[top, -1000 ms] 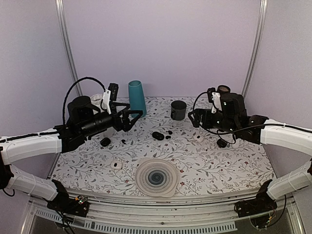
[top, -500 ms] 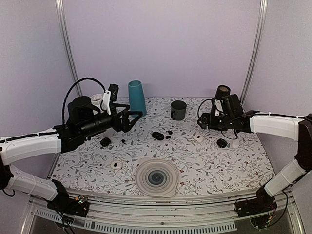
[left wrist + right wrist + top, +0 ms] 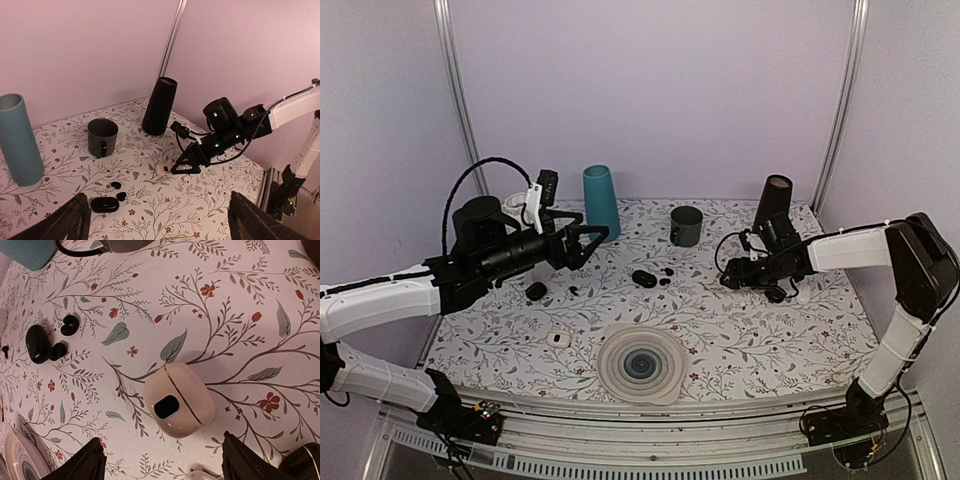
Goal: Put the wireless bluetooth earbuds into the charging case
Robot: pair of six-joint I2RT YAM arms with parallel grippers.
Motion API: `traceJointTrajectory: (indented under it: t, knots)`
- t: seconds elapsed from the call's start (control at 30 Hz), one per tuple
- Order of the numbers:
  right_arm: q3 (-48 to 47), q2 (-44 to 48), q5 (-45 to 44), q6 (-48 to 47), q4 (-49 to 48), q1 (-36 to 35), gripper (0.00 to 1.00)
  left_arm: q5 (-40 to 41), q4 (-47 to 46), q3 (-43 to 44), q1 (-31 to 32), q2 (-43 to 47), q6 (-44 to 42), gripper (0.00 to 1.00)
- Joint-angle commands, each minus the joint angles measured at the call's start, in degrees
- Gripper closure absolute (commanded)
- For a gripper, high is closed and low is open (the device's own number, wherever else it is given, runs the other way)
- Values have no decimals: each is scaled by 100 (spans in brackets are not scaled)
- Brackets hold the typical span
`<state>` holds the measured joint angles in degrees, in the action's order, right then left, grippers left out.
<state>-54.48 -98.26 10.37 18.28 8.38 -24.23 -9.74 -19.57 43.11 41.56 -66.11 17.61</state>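
Note:
Two tiny black earbuds (image 3: 666, 276) lie beside a black oval charging case (image 3: 643, 278) mid-table. The left wrist view shows the buds (image 3: 118, 190) and that case (image 3: 105, 204); the right wrist view shows the buds (image 3: 65, 337) and case (image 3: 37, 343) too. My right gripper (image 3: 728, 279) is open and low over the table, its jaws straddling a closed pinkish-white case (image 3: 179, 400), apart from it. My left gripper (image 3: 595, 235) is open and empty, raised left of the black case.
A teal cylinder (image 3: 601, 200), a dark mug (image 3: 686, 226) and a tall black cylinder (image 3: 772, 205) stand at the back. A white ridged disc (image 3: 640, 364) lies at the front. A small white case (image 3: 557, 339) and another black case (image 3: 536, 292) lie left.
My right arm has stretched out and dropped down to the table, bringing its open gripper to the pinkish-white case. My left arm has barely moved.

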Motion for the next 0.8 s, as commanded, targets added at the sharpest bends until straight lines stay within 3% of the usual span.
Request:
traceJointTrajectory:
  t: [0.0,0.33,0.77]
  knots:
    - [-269,-285,155,-210,-176,110,18,16,80,-48,-43,120,28,4]
    - [-611,-860,598,-451,-84,72,15,38,94,-31,-50,135,73,4]
    - [-700,-879,130,-416,135,-574,19,31,87,8,-54,85,112,4]
